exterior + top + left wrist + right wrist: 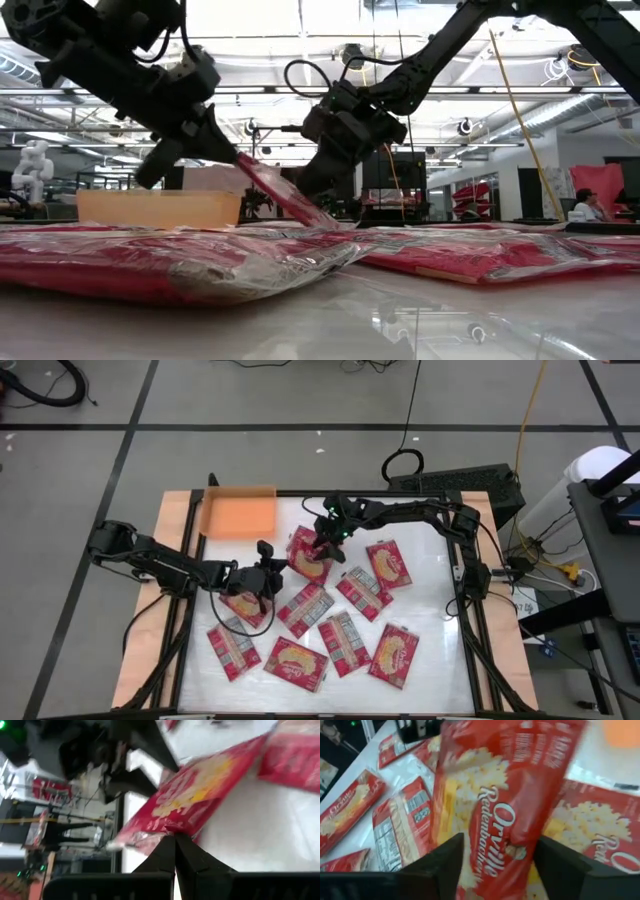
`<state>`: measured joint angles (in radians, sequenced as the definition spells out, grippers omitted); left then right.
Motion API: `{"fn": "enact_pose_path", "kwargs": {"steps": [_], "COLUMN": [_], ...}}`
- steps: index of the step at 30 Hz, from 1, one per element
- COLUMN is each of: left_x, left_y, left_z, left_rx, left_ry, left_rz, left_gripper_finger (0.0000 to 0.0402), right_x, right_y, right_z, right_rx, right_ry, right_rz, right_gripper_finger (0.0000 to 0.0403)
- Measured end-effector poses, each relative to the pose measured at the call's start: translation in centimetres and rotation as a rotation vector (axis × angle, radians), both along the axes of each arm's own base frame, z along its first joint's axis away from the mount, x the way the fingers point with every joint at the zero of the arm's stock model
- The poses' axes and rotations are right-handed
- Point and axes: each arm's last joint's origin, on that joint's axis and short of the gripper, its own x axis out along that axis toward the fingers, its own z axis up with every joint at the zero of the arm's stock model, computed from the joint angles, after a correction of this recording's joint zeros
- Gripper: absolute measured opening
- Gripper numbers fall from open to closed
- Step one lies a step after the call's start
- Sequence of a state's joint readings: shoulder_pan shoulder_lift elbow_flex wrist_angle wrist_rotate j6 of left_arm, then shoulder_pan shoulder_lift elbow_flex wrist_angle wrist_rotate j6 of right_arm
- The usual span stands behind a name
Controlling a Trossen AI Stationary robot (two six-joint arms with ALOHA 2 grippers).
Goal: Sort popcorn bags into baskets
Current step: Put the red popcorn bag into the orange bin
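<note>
The lifted popcorn bag [495, 810] is flat, glossy red, printed with yellow-white popcorn and the white words "Orville Redenbacher's". It hangs tilted above the middle of the tabletop [430, 610], one end pinched in the left gripper [175, 837], whose jaws are clamped together on it, the other end lying between the right gripper's [497, 855] parted fingers [445, 865]. Whether those fingers touch it cannot be told. The other popcorn bags [345, 642] lie flat across the middle and near edge of the tabletop, some face up, some showing pale label panels. The orange basket [238, 512] sits at the far left corner with nothing visible in it
</note>
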<state>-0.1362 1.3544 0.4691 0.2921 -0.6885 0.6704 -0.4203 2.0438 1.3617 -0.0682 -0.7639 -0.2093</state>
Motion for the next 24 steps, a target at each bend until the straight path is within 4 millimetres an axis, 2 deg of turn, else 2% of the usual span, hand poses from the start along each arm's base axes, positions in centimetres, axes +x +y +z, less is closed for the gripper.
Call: {"fn": "enact_pose_path", "kwargs": {"steps": [8,9,13,16,20,24], "left_x": [0.0,0.1,0.2,0.2,-0.1,-1.0], "left_y": [0.6,0.6,0.8,0.9,0.7,0.6], "left_z": [0.2,0.2,0.5,0.8,1.5,2.5], "left_rx": [-0.039,-0.046,-0.12,-0.22,-0.323,-0.457], "left_ry": [-0.07,-0.085,-0.182,-0.298,-0.394,-0.504], "left_rz": [0.1,0.109,0.168,0.244,0.288,0.353], "left_gripper_finger": [0.0001,0.0001,0.0002,0.0021,0.0074,0.0138], "right_x": [-0.5,-0.5,-0.5,-0.5,-1.3,-3.0], "right_y": [0.1,0.2,0.8,1.6,2.7,4.4], "right_z": [1.1,1.1,1.2,1.8,3.4,5.5], "right_rx": [-0.018,-0.007,0.041,0.01,-0.078,-0.169], "right_ry": [0.059,0.069,0.113,0.144,0.152,0.132], "right_rz": [-0.075,-0.08,-0.112,-0.152,-0.207,-0.299], "right_gripper_finger": [0.0027,0.0015,0.0014,0.0007,0.0004,0.0002]}}
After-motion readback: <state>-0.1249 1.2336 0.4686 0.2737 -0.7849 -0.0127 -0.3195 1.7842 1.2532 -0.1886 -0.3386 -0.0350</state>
